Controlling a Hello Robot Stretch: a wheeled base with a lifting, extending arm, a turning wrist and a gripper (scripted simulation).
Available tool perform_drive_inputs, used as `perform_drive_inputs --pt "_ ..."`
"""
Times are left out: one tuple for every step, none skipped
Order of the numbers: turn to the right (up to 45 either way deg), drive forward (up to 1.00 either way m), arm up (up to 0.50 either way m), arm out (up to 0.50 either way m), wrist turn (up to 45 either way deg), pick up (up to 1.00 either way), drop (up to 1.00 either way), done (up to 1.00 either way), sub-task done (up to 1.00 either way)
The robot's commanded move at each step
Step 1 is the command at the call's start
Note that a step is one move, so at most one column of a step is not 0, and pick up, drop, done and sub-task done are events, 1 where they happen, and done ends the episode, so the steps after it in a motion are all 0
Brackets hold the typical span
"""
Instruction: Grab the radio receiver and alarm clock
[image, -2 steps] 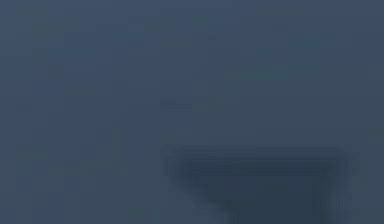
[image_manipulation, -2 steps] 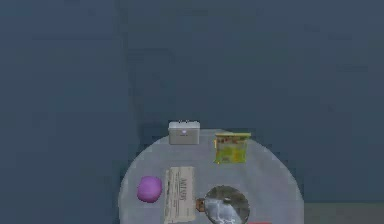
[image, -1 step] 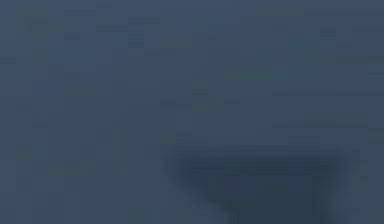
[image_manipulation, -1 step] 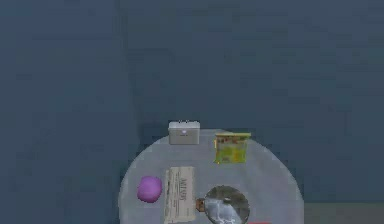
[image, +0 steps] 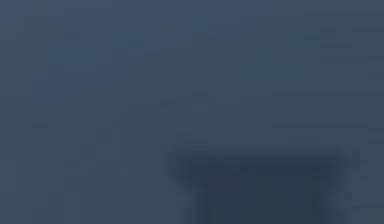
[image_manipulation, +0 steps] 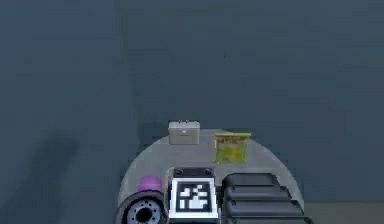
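"Three things lay on the round grey table (image_manipulation: 196, 160), seen from the arm side."

"Which one was it sent for?"

"Likely the small beige box (image_manipulation: 183, 131). It stood upright toward the table's far edge, with a darker panel on its near face. It was too small for me to tell more than that."

"And the other two?"

"A yellow-green packet (image_manipulation: 233, 148) stood near the box, toward that view's right and a little nearer, not touching it. A pink round thing (image_manipulation: 150, 186) sat at the table's left rim, well apart from both."

"Where was the arm?"

"Along that view's bottom edge, in front of the table. I saw a white square with black marks (image_manipulation: 194, 197), ribbed dark blocks (image_manipulation: 260, 200) to its right and a dark round part (image_manipulation: 145, 212) to its left."

"What about the jaws?"

"I could not make out their far end. So I could not tell whether they were spread or pressed together, nor whether they held anything."

"What stood behind the table?"

"A blue-grey wall (image_manipulation: 280, 60), with a corner line running up it toward the left. The forward view faced a flat dark blue wall (image: 120, 90)."
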Motion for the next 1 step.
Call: perform_drive_inputs --pt "0.0 0.0 0.0 0.46 0.0 0.0 0.0 0.0 0.0"
